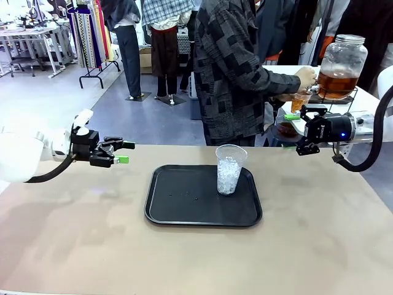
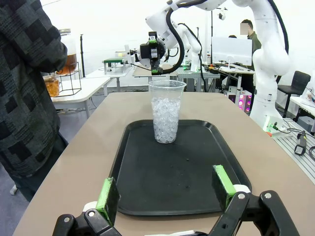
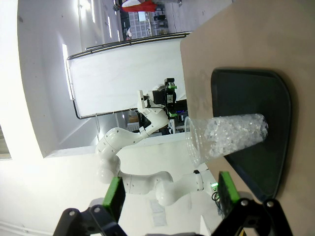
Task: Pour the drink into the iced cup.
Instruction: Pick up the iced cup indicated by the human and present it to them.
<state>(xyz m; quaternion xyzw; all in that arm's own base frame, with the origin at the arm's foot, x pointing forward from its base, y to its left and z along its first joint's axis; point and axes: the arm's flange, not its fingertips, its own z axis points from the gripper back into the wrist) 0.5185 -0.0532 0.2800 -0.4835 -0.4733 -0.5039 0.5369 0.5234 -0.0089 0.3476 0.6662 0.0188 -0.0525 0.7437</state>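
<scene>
**A:** Where's the drink (image 1: 334, 84) at? Can't see much of it.

**B:** It's in the big jar (image 1: 341, 52), on a side table past the table's far right corner. A person's hand (image 1: 305, 77) covers the spigot, and the small cup (image 1: 299, 102) below it is hard to make out.

**A:** And the iced cup (image 1: 230, 169)?

**B:** Upright near the tray's (image 1: 184, 196) far right corner, mid table. Left gripper (image 1: 124, 153) and right gripper (image 1: 296, 133) hang at either side, fingers spread wide, holding nothing.
</scene>
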